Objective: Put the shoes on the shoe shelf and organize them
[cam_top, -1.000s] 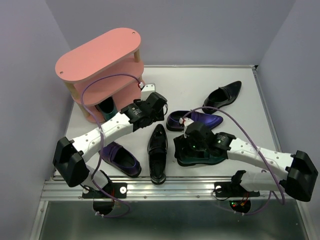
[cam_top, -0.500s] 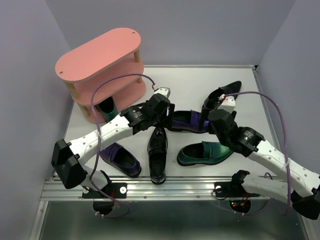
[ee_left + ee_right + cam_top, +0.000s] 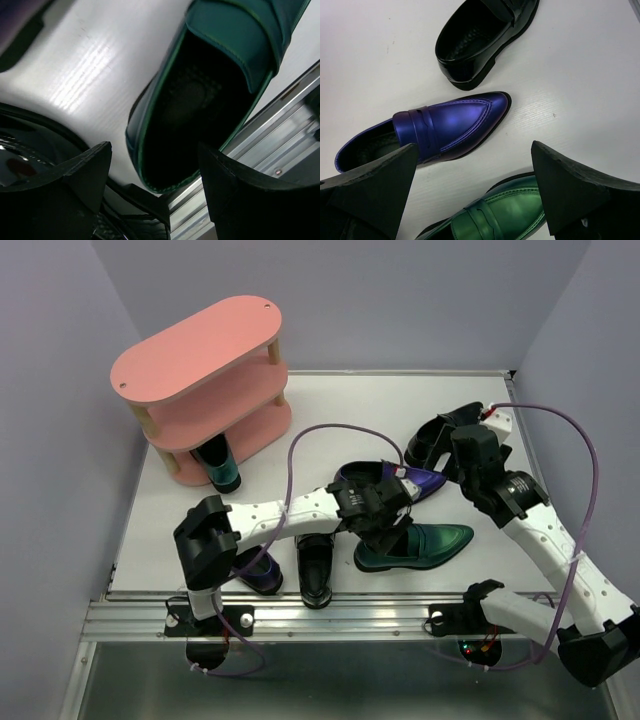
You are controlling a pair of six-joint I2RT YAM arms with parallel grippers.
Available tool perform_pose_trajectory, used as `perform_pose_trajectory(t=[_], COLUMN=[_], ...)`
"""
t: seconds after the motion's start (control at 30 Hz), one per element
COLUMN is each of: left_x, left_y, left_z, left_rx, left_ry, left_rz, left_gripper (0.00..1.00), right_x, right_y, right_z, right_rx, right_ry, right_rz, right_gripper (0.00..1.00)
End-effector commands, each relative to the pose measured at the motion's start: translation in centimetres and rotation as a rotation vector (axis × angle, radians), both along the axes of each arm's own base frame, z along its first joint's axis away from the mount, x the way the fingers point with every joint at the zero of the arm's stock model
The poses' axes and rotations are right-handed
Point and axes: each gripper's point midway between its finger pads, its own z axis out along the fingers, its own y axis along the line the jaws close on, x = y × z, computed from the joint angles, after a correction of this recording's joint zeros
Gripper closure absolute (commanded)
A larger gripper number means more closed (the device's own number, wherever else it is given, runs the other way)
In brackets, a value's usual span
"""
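the left gripper point(image 3: 154, 150) hangs wide open and empty over the heel opening of the glossy green leather loafer point(image 3: 430, 540). just beyond that loafer the right gripper point(image 3: 475, 147) gapes fully, holding nothing, above a metallic blue pointed loafer point(image 3: 450, 122). far beyond-left of the green loafer stands the pink three-board shoe shelf point(image 3: 190, 355), a dark teal shoe point(image 3: 222, 465) on its bottom board.

pink shoe shelf point(image 3: 195, 350), metallic green loafer point(image 3: 438, 541), blue-purple loafer point(image 3: 451, 122), glossy blk shoe point(image 3: 487, 27), white table point(image 3: 350, 410).

Six shoes point(image 3: 420, 543) — two green, two purple, two black; one shelf point(image 3: 190, 355).
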Motion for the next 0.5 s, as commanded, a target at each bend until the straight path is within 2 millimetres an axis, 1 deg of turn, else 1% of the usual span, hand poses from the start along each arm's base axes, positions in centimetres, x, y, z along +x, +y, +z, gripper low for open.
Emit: perform_pose_trajectory(t=[0.0, 0.03, 0.1, 0.2, 0.33, 0.4, 0.47], left_x=[-0.7, -0.7, -0.8, -0.9, -0.7, -0.4, -0.1], left_y=[-0.4, -0.5, -0.7, -1.5, -2.4, -2.8, -3.2], left_z=[1.2, 0.5, -0.2, -1.5, -2.3, -2.7, -2.8], left_rx=[0.011, 0.031, 0.043, 0.047, 0.039, 0.039, 0.040], left_ry=[-0.009, -0.002, 0.004, 0.020, 0.022, 0.014, 0.007], left_rz=[-0.077, -0.080, -0.092, -0.110, -0.113, -0.105, -0.099], left_gripper=[0.20, 0.20, 0.21, 0.26, 0.35, 0.36, 0.41], right_x=[-0.1, -0.3, -0.5, -0.7, -0.9, -0.9, -1.0], right_y=[-0.1, -0.2, -0.3, -0.5, -0.7, -0.8, -0.8], right_z=[2.0, 2.1, 1.9, 2.1, 2.2, 2.2, 2.1], right_rx=[0.019, 0.024, 0.027, 0.029, 0.026, 0.025, 0.024], right_ry=[-0.050, -0.057, -0.058, -0.068, -0.075, -0.077, -0.075], right_rz=[0.015, 0.012, 0.011, 0.001, -0.005, -0.005, -0.007], right_gripper=[0.00, 0.00, 0.00, 0.00, 0.00, 0.00, 0.00])
